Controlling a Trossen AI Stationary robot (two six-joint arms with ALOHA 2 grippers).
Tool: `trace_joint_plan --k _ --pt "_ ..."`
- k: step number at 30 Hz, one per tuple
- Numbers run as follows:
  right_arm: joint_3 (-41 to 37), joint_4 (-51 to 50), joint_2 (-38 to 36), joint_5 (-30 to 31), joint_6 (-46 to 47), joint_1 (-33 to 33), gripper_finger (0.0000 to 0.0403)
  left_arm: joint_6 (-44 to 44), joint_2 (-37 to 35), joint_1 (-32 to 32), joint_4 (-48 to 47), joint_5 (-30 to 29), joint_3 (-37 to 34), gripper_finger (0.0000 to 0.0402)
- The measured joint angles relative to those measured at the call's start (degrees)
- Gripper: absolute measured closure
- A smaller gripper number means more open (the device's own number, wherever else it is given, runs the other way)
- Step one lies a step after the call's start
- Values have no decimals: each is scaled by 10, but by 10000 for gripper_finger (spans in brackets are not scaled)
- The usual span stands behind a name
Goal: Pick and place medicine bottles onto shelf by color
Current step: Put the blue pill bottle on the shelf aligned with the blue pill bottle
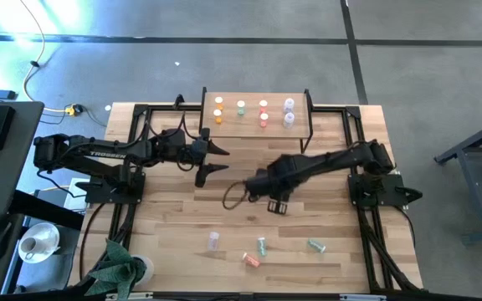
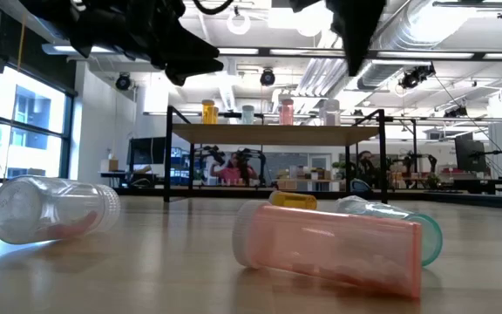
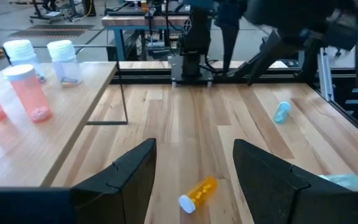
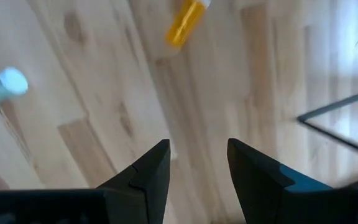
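Seven medicine bottles stand upright on the shelf (image 1: 256, 99), which sits at 12 o'clock on the surface (image 1: 174, 217) against its far edge. From the high view they form four columns: two orange bottles (image 1: 218, 109), one green bottle (image 1: 241, 108), two pink-red bottles (image 1: 264, 113) and two clear bottles (image 1: 289, 112), running from 9 to 3 o'clock along the shelf top. The bottles keep to the middle of the shelf, with bare wood at both ends.

Four more bottles lie on their sides near the front edge at 6 o'clock: a clear bottle (image 1: 214, 241), a pink-red bottle (image 1: 251, 260), a green bottle (image 1: 262, 247) and a second green bottle (image 1: 315, 245). They are apart from one another, with open wood all around them and between them and the shelf. An orange bottle (image 3: 198, 193) lies on its side on the surface just beyond the left gripper's fingers in the left wrist view.

Left gripper (image 1: 216, 160) hovers above the surface just in front of the shelf's 9 o'clock end, fingers spread partway with nothing between them. Right gripper (image 1: 278, 206) hangs over the middle of the surface, pointing nearly straight down, fingers likewise parted and empty, touching nothing.
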Motion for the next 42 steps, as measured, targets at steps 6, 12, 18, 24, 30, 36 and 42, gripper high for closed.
trace_joint_plan --k 6,12,18,24,30,36,42 --pt "-100 27 -45 -14 109 63 252 0 0 0 1 0 0 200" --pt "-197 86 -93 -59 237 126 252 1 0 0 1 0 0 200" --pt "-256 104 -106 -73 348 178 252 0 0 0 1 0 0 200" --pt "-290 157 -107 -110 423 215 246 0 0 0 1 0 0 200" --pt "-331 254 -107 -128 473 247 218 0 1 0 1 0 0 200" --pt "-374 290 -107 -130 513 269 210 0 1 0 1 0 0 200" --pt "-407 325 -107 -130 537 283 210 0 1 0 1 1 0 200"
